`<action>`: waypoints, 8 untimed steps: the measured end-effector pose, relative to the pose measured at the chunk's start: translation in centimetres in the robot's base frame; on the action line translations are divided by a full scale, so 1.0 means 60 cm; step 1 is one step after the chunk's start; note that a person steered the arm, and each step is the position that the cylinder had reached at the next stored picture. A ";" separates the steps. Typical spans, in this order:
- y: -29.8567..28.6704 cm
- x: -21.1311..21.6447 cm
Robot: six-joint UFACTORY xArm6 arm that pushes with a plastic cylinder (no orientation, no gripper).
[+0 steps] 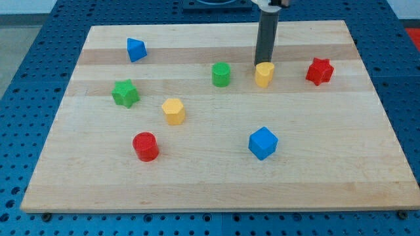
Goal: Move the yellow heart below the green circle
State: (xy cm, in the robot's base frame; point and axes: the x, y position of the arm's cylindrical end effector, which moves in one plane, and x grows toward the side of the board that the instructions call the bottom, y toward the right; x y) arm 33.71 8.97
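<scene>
On wooden board [216,177] over blue pegboard [26,78], my tip [263,65] touching yellow heart [264,75], no claw visible.

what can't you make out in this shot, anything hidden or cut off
- My tip: camera view; whether it touches the yellow heart just below it, or stops just behind, cannot be told at this angle.
- Rod's upper part and the arm: cut off by the view's top edge.
- Yellow block at centre-left: too small to settle its exact shape.
- Far sides of the green circle and other blocks: hidden by the blocks themselves.
</scene>
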 end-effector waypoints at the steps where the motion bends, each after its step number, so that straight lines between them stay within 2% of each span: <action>1: 0.000 0.014; 2: 0.040 0.018; 3: 0.083 0.051; 4: 0.080 0.068; 5: 0.064 0.048; 7: -0.050 0.029; 8: -0.050 0.029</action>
